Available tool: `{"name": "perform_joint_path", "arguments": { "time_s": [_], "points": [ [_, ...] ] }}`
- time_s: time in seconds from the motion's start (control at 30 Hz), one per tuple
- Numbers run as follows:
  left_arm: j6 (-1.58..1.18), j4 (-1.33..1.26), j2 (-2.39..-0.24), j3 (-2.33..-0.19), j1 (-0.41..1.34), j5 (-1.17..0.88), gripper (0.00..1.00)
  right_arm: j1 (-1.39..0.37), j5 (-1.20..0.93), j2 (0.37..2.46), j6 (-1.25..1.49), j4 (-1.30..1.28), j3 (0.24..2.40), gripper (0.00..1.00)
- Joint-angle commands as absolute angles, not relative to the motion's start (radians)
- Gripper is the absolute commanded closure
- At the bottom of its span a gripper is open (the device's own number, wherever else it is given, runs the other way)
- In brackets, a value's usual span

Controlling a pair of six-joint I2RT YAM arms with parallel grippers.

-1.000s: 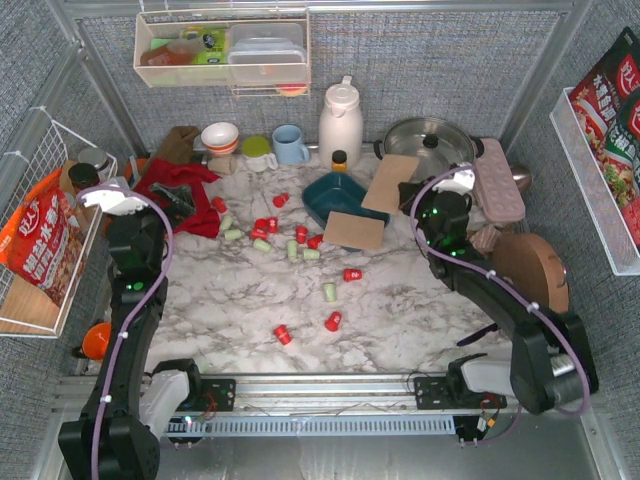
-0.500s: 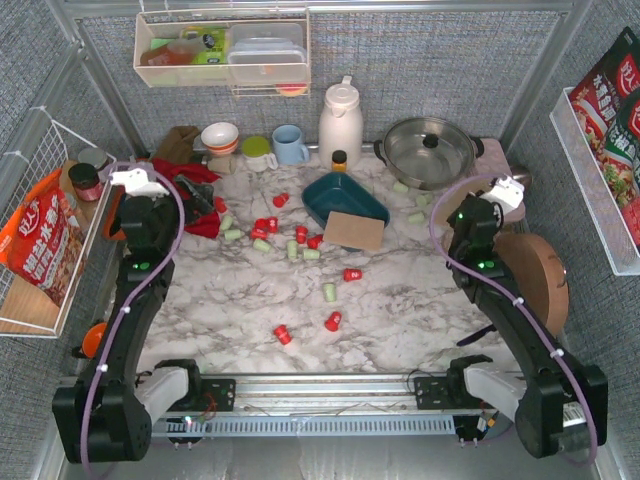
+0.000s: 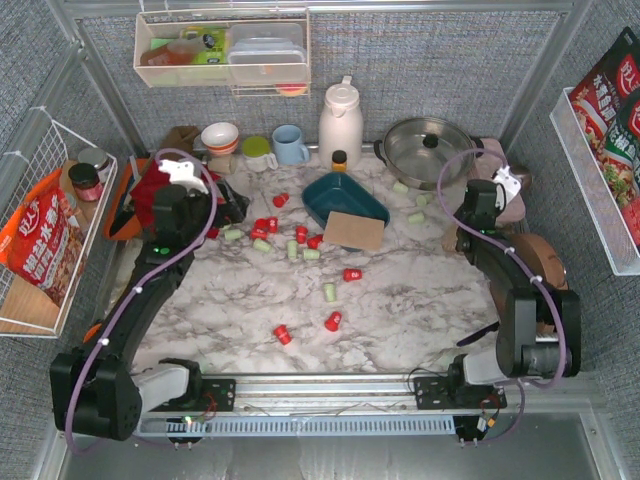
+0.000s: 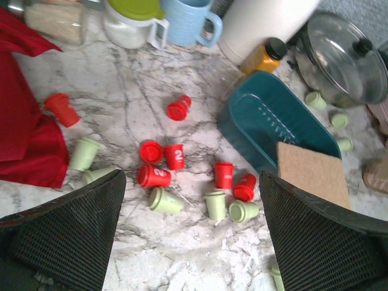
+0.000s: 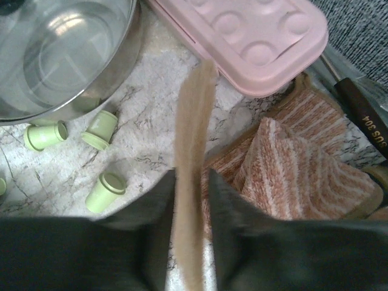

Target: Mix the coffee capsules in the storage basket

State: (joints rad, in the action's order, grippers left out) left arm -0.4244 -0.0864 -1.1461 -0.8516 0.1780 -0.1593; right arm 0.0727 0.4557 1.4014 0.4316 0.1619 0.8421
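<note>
Red and mint-green coffee capsules (image 3: 270,235) lie scattered on the marble, left of and in front of the teal storage basket (image 3: 345,198). My left gripper (image 3: 222,208) hovers wide open over that cluster. Between its fingers the left wrist view shows red capsules (image 4: 154,176), green capsules (image 4: 165,200) and the storage basket (image 4: 273,121). A tan board (image 4: 312,179) covers the basket's near corner. My right gripper (image 5: 191,176) is at the far right. A thin tan board (image 5: 194,121) stands edge-on between its jaws, with a gap on one side. Green capsules (image 5: 106,191) lie near the pot.
A steel pot (image 3: 428,148), pink tray (image 5: 254,36) and striped cloth (image 5: 291,176) crowd the right gripper. A white thermos (image 3: 340,120) and blue mug (image 3: 290,145) stand at the back. A red cloth (image 4: 24,139) lies left. A round wooden board (image 3: 540,275) sits right.
The right arm carried a tan board from above the basket to the far right, and its jaws have loosened. The left arm swung right, toward the capsule cluster.
</note>
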Motion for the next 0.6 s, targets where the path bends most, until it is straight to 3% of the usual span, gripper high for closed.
{"name": "perform_joint_path", "arguments": {
  "time_s": [0.0,0.03,0.1,0.17,0.37,0.57],
  "points": [
    [-0.374,-0.068,-1.168,-0.866,0.243,-0.173,0.01,0.096,0.405,1.445,0.439,0.125,0.872,0.51],
    [-0.368,-0.067,-1.177,-0.866,0.266,-0.172,0.01,0.1,0.42,1.45,0.444,0.106,0.878,0.41],
    [-0.361,-0.067,-1.196,-0.866,0.313,-0.166,0.01,0.108,0.452,1.454,0.452,0.053,0.887,0.29],
    [-0.359,-0.06,-1.225,-0.87,0.364,-0.151,0.01,0.109,0.494,1.448,0.451,-0.011,0.904,0.22],
    [-0.445,-0.041,-1.338,-0.921,0.501,-0.103,0.05,0.068,0.574,1.315,0.406,-0.108,0.904,0.18],
    [-0.511,-0.221,-1.443,-0.894,0.635,-0.043,0.09,-0.061,0.57,1.135,0.345,-0.131,0.843,0.17]
  ]
}}
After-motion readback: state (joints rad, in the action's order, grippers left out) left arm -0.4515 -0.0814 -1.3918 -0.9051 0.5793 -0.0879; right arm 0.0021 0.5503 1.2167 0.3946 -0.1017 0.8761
